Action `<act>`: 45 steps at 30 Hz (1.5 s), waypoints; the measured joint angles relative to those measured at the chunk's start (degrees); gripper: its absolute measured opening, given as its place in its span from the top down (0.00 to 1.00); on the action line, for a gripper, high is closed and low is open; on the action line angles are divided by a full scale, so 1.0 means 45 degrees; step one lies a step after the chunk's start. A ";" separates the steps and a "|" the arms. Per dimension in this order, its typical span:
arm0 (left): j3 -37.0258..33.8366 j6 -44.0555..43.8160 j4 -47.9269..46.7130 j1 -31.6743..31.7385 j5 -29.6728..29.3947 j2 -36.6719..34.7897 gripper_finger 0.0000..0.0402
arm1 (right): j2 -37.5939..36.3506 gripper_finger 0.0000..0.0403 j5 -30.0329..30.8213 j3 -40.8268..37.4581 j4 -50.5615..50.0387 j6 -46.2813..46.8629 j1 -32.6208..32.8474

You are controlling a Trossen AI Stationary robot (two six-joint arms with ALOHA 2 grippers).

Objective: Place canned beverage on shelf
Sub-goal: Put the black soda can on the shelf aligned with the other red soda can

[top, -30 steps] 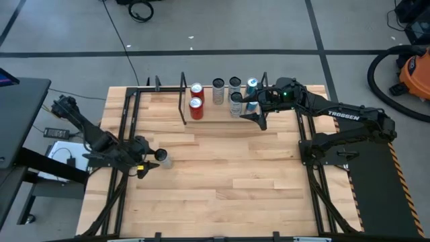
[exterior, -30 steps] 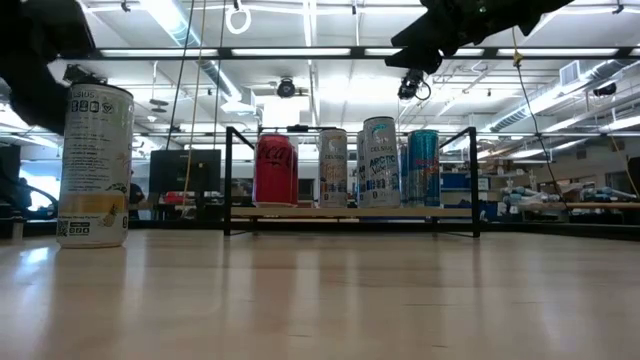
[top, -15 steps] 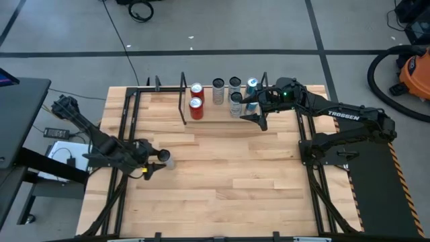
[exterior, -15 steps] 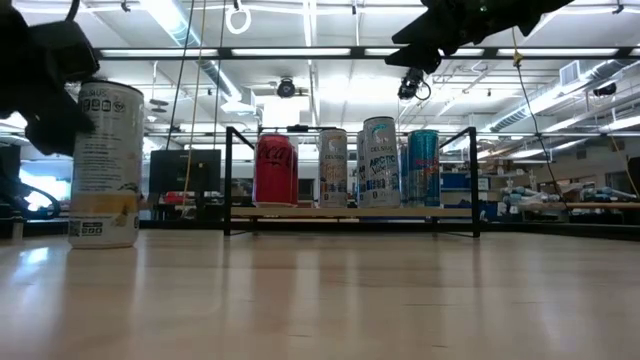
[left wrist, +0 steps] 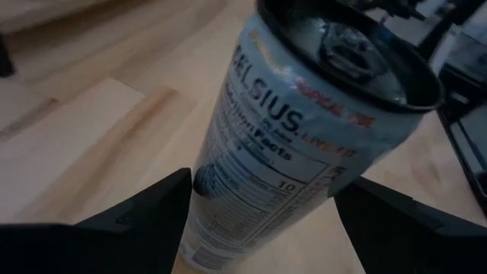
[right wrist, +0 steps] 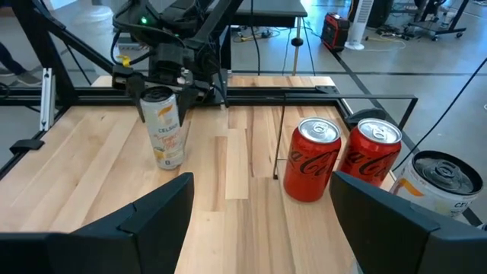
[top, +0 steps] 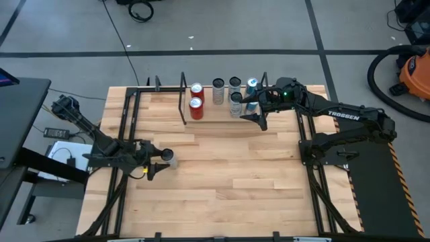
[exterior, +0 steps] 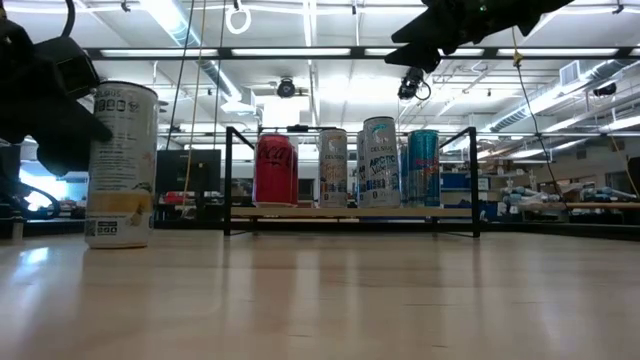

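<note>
Bench (top: 222,175) boards run bare and pale across the whole middle and near side, so the open ground lies between the left edge and the shelf (exterior: 350,212) at the far edge. That shelf already carries a row of cans (exterior: 345,167) between its black end frames, a red one at one end and a blue one at the other, with more cans (top: 195,107) standing just beside it. The left gripper (top: 156,162) sits close to the bench's left edge, its jaws closed round a tall white can (exterior: 120,165) that stands upright on the wood, well apart from the shelf. The right gripper (top: 257,111) hangs over the shelf's right end, above the cans, jaws parted and holding nothing. Behind the bench a bright workshop stretches back under strip lights, grey floor all round, a vacuum cleaner (top: 406,70) off to the right.
</note>
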 joint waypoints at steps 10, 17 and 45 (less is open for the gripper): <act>-0.0005 -0.0306 0.0199 0.0010 -0.0715 0.0000 0.21 | 0.0000 0.22 0.0010 0.0000 0.0000 -0.0005 0.0000; -0.0007 -0.0434 0.0220 0.0256 -0.0840 0.0000 0.21 | 0.0000 0.22 0.0034 0.0000 -0.0005 -0.0005 0.0000; -0.0008 0.3070 0.0765 0.0296 -0.0125 0.0010 0.21 | 0.0000 0.22 0.0029 0.0000 -0.0010 -0.0005 0.0000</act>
